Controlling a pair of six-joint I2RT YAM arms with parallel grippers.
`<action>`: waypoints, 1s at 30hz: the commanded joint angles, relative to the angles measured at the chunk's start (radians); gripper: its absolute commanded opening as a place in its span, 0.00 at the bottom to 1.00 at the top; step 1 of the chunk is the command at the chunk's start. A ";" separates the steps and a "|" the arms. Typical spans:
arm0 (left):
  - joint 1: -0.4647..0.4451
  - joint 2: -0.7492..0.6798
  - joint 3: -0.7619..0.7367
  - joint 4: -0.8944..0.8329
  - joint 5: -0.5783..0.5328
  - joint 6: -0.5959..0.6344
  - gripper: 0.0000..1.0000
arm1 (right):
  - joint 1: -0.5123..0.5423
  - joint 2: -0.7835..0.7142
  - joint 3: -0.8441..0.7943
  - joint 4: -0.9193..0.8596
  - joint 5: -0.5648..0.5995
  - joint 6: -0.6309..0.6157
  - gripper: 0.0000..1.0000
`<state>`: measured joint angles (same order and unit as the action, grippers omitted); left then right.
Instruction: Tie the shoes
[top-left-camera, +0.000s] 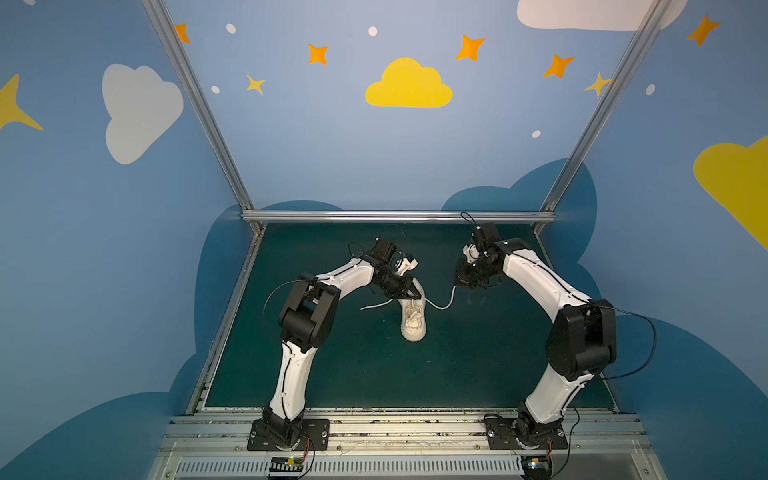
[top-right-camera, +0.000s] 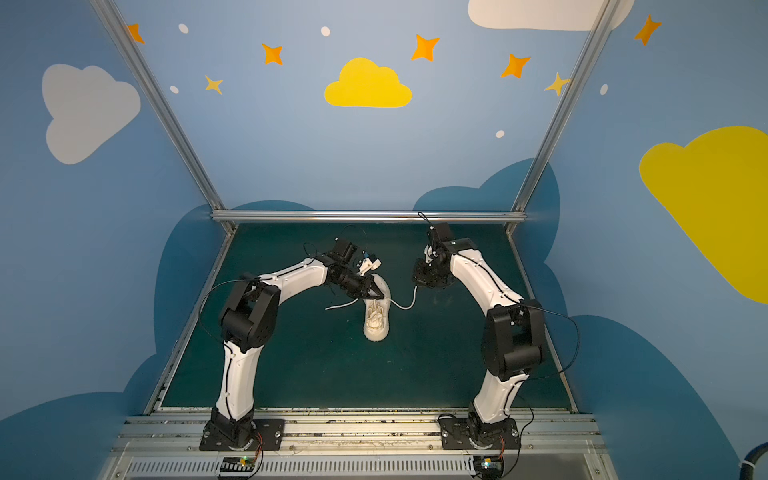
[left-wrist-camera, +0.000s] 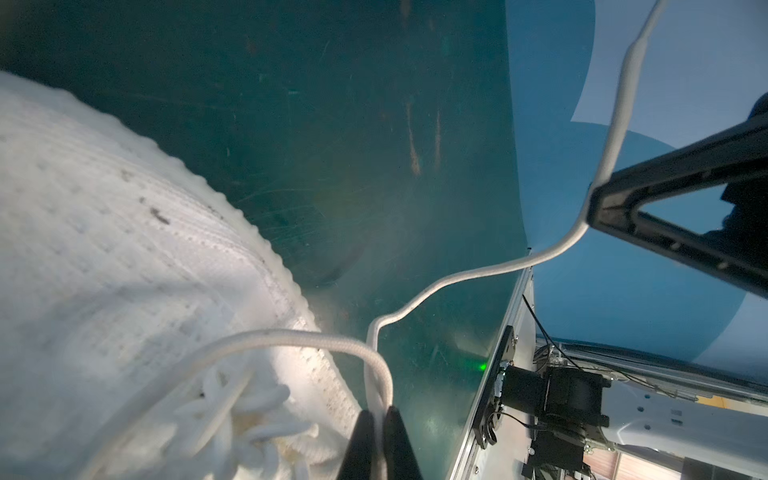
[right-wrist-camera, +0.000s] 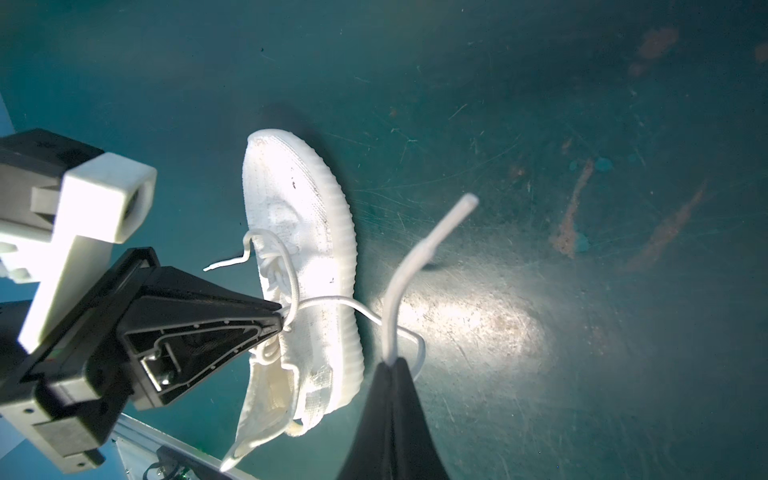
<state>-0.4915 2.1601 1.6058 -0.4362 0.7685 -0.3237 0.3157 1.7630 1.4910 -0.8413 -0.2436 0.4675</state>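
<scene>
Left hand (right-wrist-camera: 281, 318) pinches the lace (left-wrist-camera: 457, 275) with the shoe (right-wrist-camera: 299, 199) just beneath it, right hand (right-wrist-camera: 390, 362) pinches the lace near its tip; crossing the strands likely comes next.

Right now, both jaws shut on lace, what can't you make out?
- Toe part of the sneaker: both top views, partly covered by the left jaws.
- Whether the laces are crossed into a knot: glare in the right wrist view; too small in both top views.
- Sneaker upper: left wrist view, blurred and cut off by the frame edge.
- Pinch point of the right jaws: both top views, too dark and small.
</scene>
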 joint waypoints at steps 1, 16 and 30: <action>0.003 -0.058 -0.021 0.045 0.020 -0.017 0.07 | -0.003 -0.046 -0.019 0.000 0.013 0.005 0.00; 0.038 -0.145 -0.069 0.088 0.031 -0.052 0.04 | -0.003 -0.074 -0.029 0.004 0.024 0.011 0.00; 0.046 -0.158 -0.087 0.073 0.023 -0.030 0.06 | -0.004 -0.064 -0.043 -0.033 0.051 0.017 0.00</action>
<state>-0.4530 2.0491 1.5265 -0.3603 0.7738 -0.3683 0.3161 1.7206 1.4635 -0.8410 -0.2073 0.4717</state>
